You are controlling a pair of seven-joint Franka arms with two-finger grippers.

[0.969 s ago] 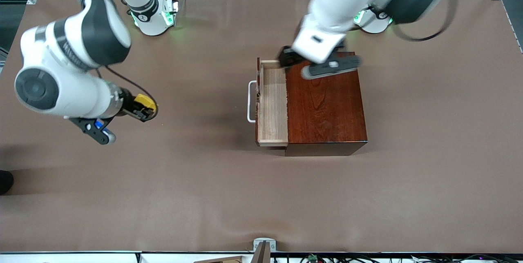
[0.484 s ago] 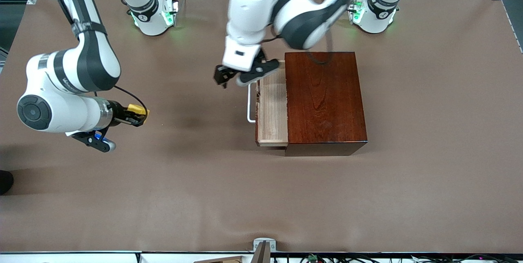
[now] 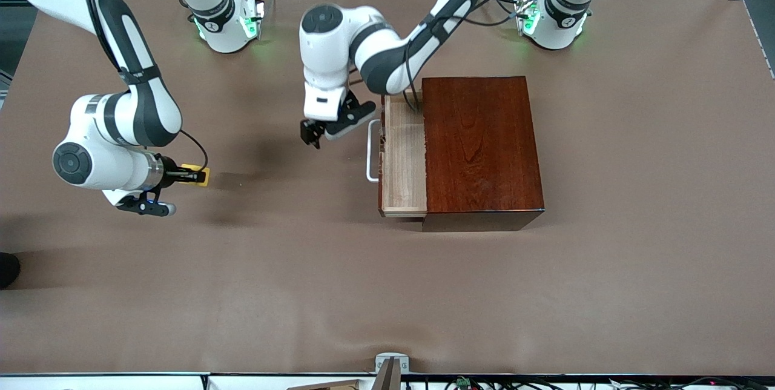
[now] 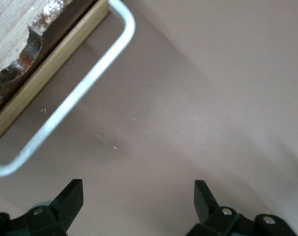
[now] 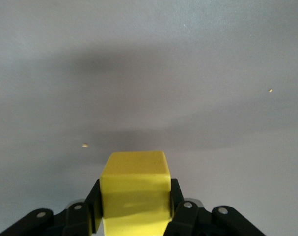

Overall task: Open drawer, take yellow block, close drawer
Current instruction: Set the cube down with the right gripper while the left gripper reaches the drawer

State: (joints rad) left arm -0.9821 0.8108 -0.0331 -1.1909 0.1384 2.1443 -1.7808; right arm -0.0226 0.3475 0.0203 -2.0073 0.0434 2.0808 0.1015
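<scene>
We saw two white arms with black joints, thin black cables, green-lit bases and black fingers (image 4: 65,204).

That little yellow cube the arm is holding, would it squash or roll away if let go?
Probably neither: the yellow block keeps crisp edges between the right end effector fingers, so it looks rigid. Its flat faces suggest it would sit still, not roll. It is small, so likely light.

Yellow block (image 3: 196,175), reddish-brown drawer (image 3: 404,160)
</scene>
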